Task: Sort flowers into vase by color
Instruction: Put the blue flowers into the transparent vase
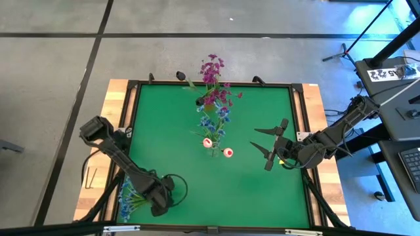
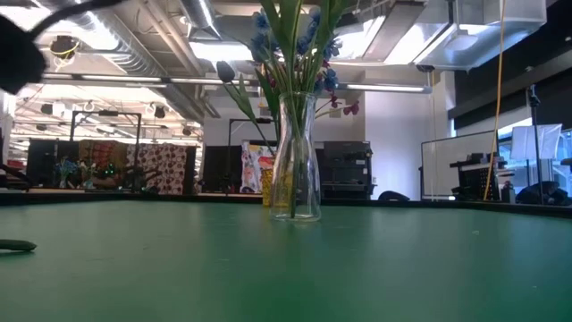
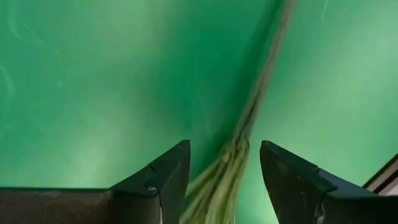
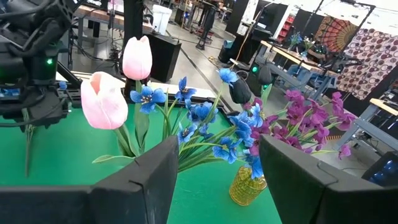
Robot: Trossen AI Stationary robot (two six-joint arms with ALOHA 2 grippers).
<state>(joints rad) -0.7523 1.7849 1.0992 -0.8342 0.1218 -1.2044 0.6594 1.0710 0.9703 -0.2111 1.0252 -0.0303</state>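
Observation:
A clear glass vase (image 2: 295, 170) stands mid-table and holds blue sprays (image 4: 199, 115) and two white-pink tulips (image 4: 102, 99). Magenta-purple sprays (image 1: 212, 72) rise beyond it, by a yellow glass vase (image 4: 245, 185). Another blue spray (image 1: 128, 196) lies at the table's near left corner. My left gripper (image 1: 163, 204) is open over this spray's stem bundle (image 3: 245, 124), with one finger on each side and a gap showing. My right gripper (image 1: 254, 137) hovers open, to the right of the clear vase and pointing at it.
The table has a raised dark frame (image 1: 298, 88) and wooden side boards. A dark stem end (image 2: 13, 244) lies on the mat at the near left. Bare green mat (image 1: 262, 190) stretches between the vases and the near right corner. Equipment stands beyond the right edge.

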